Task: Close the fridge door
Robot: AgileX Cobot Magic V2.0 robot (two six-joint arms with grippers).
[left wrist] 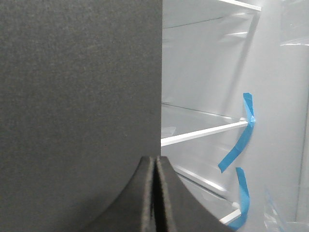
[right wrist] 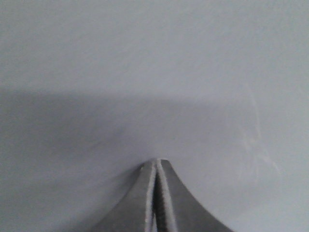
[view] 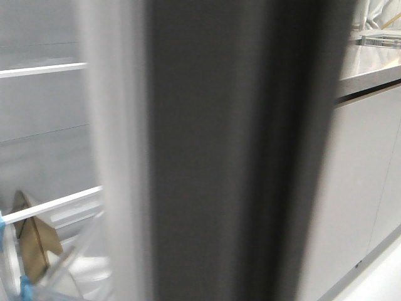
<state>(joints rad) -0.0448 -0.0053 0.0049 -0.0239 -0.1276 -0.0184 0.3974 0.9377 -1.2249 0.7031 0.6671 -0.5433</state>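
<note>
The fridge door is a large dark grey panel, seen edge-on and blurred, with a paler whitish inner edge. It fills the middle of the front view. In the left wrist view the door's matte dark face fills one side, and my left gripper is shut and empty, its tips right at the door's edge. My right gripper is shut and empty, its tips close against a plain pale grey surface. Neither arm shows in the front view.
The open fridge interior has white-edged glass shelves and blue tape strips. A brown paper item lies on a lower shelf. Light grey glossy cabinet fronts under a grey counter stand to the right.
</note>
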